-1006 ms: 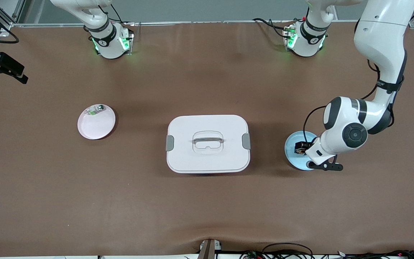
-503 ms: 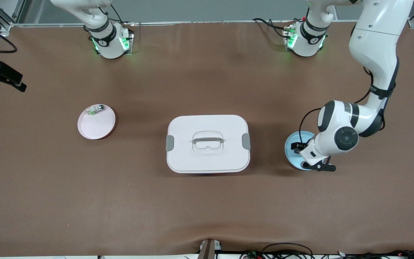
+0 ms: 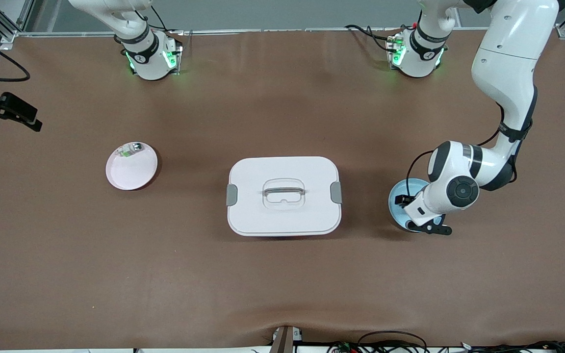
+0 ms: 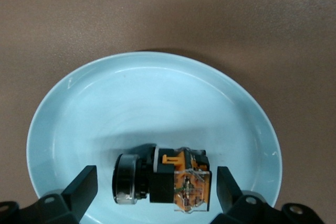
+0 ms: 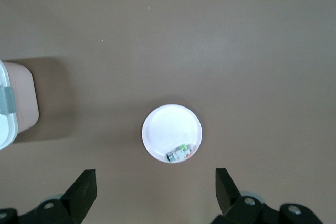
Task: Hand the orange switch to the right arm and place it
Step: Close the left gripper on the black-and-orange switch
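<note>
The orange switch (image 4: pixel 173 182), a black block with an orange end and a silver-ringed black cap, lies on its side in the light blue plate (image 4: pixel 157 93). My left gripper (image 4: pixel 155 184) is open and low over the plate, one finger on each side of the switch and a gap at both. In the front view the left hand (image 3: pixel 422 208) covers most of the plate (image 3: pixel 395 193) and hides the switch. My right gripper (image 5: pixel 155 192) is open and empty, high above the table near the pink plate (image 5: pixel 168 127). Only a black part of it (image 3: pixel 15 112) shows in the front view.
A white lidded box with a handle (image 3: pixel 283 196) stands mid-table; its corner shows in the right wrist view (image 5: pixel 16 98). The pink plate (image 3: pixel 133 171) toward the right arm's end holds a small whitish-green and silver part (image 3: pixel 129 149), also in the right wrist view (image 5: pixel 180 153).
The left hand has come down and shifted a little toward the box over the blue plate, now hiding the switch in the front view. The right gripper's black part has drifted slightly.
</note>
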Action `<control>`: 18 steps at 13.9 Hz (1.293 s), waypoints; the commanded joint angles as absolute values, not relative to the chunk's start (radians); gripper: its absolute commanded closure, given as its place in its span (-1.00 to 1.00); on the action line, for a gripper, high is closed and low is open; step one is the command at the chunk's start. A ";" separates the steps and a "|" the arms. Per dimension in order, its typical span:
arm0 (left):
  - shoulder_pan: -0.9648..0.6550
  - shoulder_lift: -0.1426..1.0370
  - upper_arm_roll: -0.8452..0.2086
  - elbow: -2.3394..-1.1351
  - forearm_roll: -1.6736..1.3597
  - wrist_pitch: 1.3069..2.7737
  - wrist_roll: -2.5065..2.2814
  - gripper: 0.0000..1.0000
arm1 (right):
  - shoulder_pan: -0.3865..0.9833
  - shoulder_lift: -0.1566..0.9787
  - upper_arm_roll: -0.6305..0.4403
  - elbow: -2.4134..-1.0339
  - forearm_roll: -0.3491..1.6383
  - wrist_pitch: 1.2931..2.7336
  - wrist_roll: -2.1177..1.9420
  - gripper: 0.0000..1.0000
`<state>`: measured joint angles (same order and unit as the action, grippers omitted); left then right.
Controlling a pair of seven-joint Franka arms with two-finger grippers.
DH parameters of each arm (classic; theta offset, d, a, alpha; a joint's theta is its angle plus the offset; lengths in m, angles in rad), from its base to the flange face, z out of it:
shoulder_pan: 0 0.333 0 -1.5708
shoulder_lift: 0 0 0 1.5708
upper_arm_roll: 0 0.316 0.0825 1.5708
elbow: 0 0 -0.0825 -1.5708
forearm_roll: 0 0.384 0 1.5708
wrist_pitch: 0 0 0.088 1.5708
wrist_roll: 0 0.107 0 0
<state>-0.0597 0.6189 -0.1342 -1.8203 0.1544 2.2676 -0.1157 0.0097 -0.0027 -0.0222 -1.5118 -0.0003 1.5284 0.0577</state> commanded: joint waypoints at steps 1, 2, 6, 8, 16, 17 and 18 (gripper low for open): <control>-0.063 0.617 -0.135 -1.819 0.173 2.276 -0.127 -1.00 | 0.015 0.028 -0.018 -1.482 0.005 1.543 0.063 -1.00; -0.066 0.618 -0.135 -1.819 0.173 2.278 -0.130 -1.00 | 0.018 0.029 -0.018 -1.480 0.003 1.545 0.063 -1.00; -0.064 0.630 -0.137 -1.819 0.173 2.290 -0.130 -1.00 | 0.018 0.029 -0.018 -1.488 0.005 1.542 0.066 -1.00; -0.061 0.630 -0.137 -1.822 0.173 2.290 -0.130 -1.00 | 0.015 0.028 -0.020 -1.488 0.005 1.536 0.069 -1.00; -0.060 0.620 -0.137 -1.838 0.173 2.287 -0.133 0.11 | 0.018 0.018 -0.020 -1.488 0.003 1.502 0.071 -1.00; -0.058 0.617 -0.137 -1.839 0.173 2.283 -0.138 0.30 | 0.018 0.017 -0.018 -1.489 0.003 1.494 0.071 -1.00; -0.057 0.606 -0.137 -1.850 0.173 2.280 -0.149 0.41 | 0.017 0.018 -0.020 -1.489 0.003 1.474 0.071 -1.00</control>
<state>-0.0608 0.6303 -0.1342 -1.8209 0.1545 2.2771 -0.1228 0.0192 0.0186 -0.0225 -1.5042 -0.0002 1.5095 0.0615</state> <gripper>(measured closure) 0.278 0.000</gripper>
